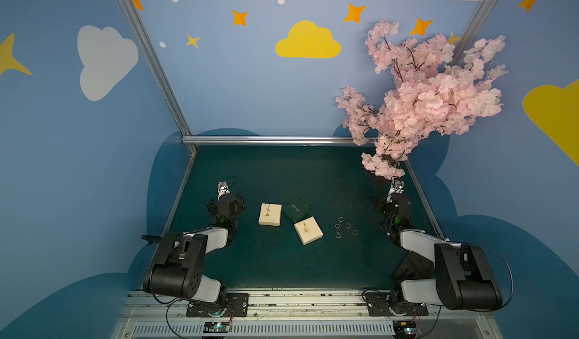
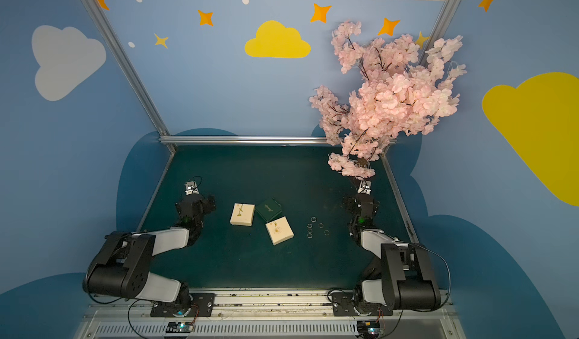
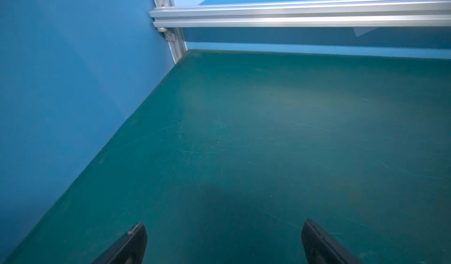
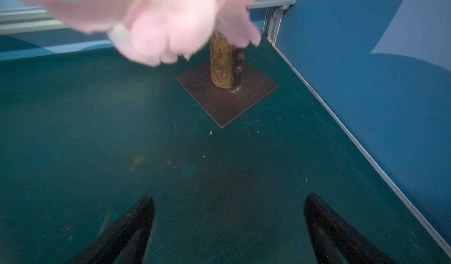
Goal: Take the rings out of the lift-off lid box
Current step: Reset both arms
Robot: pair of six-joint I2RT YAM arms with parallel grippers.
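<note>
Several tiny silvery rings (image 1: pixel 348 225) (image 2: pixel 320 225) lie loose on the green mat (image 1: pixel 275 265), right of centre, outside any box. Left of them sit three small square boxes: a cream one (image 1: pixel 270 214), a dark green one (image 1: pixel 295 209) and another cream one (image 1: pixel 308 230). All look closed from above; I cannot tell which is the lift-off lid box. My left gripper (image 3: pixel 224 228) is open over bare mat, left of the boxes. My right gripper (image 4: pixel 229 201) is open over bare mat, right of the rings. Neither holds anything.
A pink blossom tree (image 1: pixel 423 96) stands at the back right on a brown base plate (image 4: pixel 227 104), close ahead of the right gripper, with petals overhanging it. Blue walls and aluminium rails (image 3: pixel 292 13) bound the mat. The left arm (image 1: pixel 226 209) and right arm (image 1: pixel 394 207) flank the objects.
</note>
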